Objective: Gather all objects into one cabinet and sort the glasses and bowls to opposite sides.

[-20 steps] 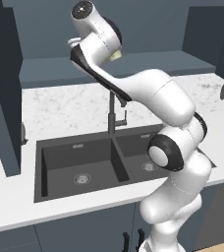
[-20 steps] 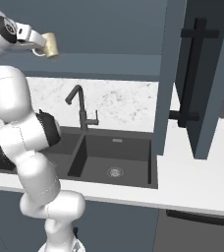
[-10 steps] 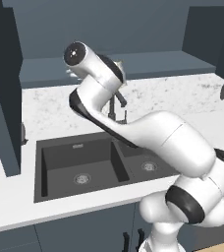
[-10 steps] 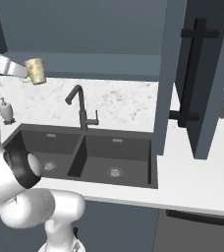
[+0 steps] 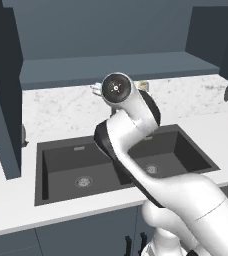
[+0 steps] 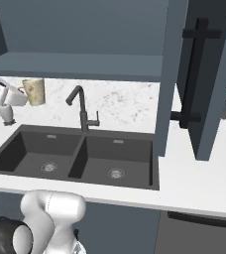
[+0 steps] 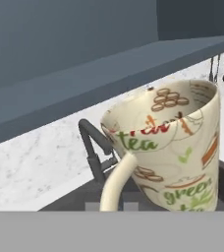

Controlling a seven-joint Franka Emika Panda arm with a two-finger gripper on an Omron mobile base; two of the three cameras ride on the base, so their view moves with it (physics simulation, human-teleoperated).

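A: We have the cream patterned mug point(image 7: 170, 147) in hand. The gripper point(image 6: 22, 92) is clenched on it, near the handle side as far as we can tell, since the fingertips themselves are hidden low in the hand view. "Green tea" lettering on its wall.

B: Where's it sitting?

A: In the air, upright, above the counter at the left end of the double sink point(image 6: 80, 158), left of the black faucet point(image 6: 81, 110). In the left base view the mug rim point(image 5: 142, 85) just peeks past the arm's wrist.

B: And the carry?

A: We'd judge it a transport step. Keep the mug level, lower it toward the sink, clear of the faucet and the underside of the wall units, and swing wide of the open cabinet door point(image 6: 199, 79) with its black bar handle point(image 6: 193, 74). It has come down from shelf height, and we'd carry on down to the sink.
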